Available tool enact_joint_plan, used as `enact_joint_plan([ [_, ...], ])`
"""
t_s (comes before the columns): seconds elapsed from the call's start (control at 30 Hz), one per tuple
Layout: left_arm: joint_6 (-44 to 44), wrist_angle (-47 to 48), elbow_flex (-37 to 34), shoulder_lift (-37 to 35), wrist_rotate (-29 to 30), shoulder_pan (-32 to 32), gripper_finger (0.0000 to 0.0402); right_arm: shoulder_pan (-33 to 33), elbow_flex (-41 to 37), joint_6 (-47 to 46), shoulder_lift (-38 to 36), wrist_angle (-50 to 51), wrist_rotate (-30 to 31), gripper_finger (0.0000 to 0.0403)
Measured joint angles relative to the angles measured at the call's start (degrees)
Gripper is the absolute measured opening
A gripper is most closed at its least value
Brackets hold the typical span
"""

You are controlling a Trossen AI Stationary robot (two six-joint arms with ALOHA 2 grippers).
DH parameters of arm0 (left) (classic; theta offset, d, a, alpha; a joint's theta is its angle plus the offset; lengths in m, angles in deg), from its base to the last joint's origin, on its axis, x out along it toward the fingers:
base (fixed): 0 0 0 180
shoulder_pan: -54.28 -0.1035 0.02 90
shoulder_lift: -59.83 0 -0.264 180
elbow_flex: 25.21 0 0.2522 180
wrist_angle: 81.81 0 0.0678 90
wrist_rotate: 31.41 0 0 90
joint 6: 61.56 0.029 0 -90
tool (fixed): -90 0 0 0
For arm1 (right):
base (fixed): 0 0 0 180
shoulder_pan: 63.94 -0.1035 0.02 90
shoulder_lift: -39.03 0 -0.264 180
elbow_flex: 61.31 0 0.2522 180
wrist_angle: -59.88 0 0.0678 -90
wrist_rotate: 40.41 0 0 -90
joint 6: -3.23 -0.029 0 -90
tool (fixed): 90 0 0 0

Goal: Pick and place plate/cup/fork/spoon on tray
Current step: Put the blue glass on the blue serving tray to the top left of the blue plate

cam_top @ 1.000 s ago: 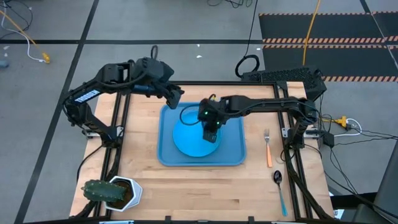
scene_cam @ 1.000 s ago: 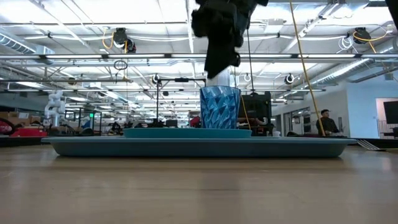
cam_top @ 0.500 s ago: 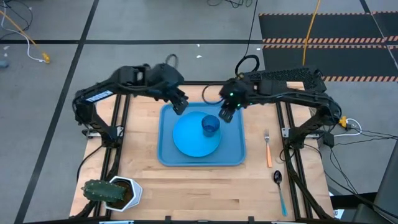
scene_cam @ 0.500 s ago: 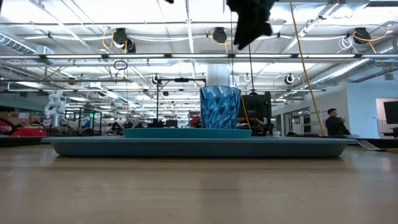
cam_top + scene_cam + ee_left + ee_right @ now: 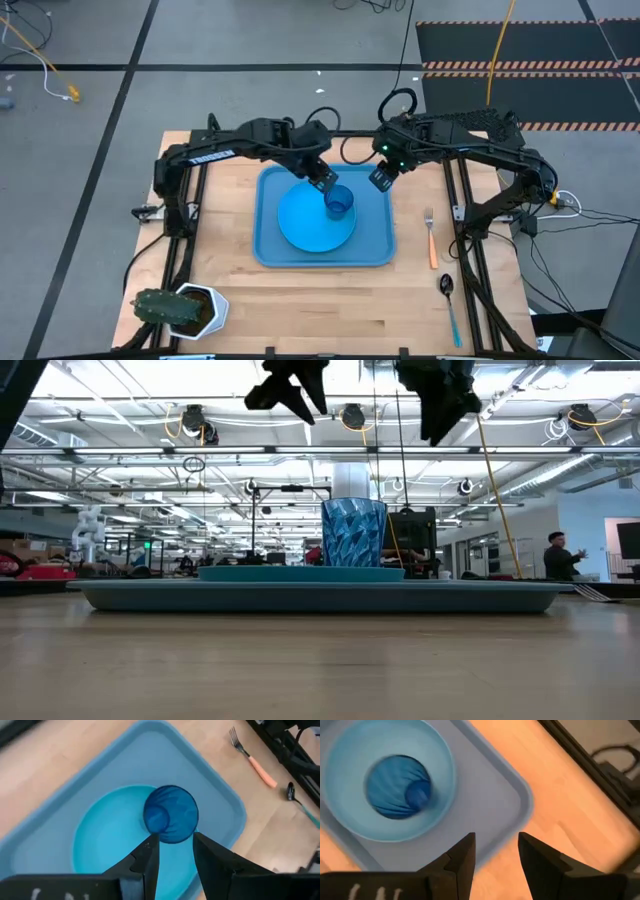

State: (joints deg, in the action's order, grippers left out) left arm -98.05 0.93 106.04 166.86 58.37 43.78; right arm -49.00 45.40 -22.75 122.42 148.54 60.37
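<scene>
The dark-blue cup [image 5: 340, 203] stands upright on the round blue plate [image 5: 312, 222], which lies flat in the blue tray [image 5: 270, 245]. The cup also shows in the low view [image 5: 353, 532]. My left gripper [image 5: 325, 180] hangs open and empty well above the cup, at its far-left side [image 5: 172, 851]. My right gripper [image 5: 381, 178] is open and empty above the tray's far right corner [image 5: 495, 851]. The orange-handled fork [image 5: 431, 238] and the blue-handled spoon [image 5: 450, 298] lie flat on the table right of the tray.
A potted plant in a white pot [image 5: 180, 308] stands at the table's near left corner. Bare wood [image 5: 320, 310] lies between the tray and the near edge. Black frame rails [image 5: 465, 250] run along the table's sides.
My right gripper, which stood over the cup, has risen and gone toward the far right, leaving the cup standing on the plate. My left gripper has swung from beyond the tray's far left corner toward the cup and now hangs above it.
</scene>
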Motion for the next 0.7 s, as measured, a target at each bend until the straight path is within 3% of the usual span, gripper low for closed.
enact_joint_plan([
  [0.2, -6.8, -0.7, 0.0, 2.3, -4.8, -0.9, 0.0120, 1.3, 0.0, -5.0, -2.2, 6.6, 1.4, 0.0142],
  [0.7, -6.7, 0.0, 0.0, 9.4, -2.3, -0.7, 0.0193, 5.8, 0.0, -1.6, -10.3, 3.0, 1.4, 0.0142],
])
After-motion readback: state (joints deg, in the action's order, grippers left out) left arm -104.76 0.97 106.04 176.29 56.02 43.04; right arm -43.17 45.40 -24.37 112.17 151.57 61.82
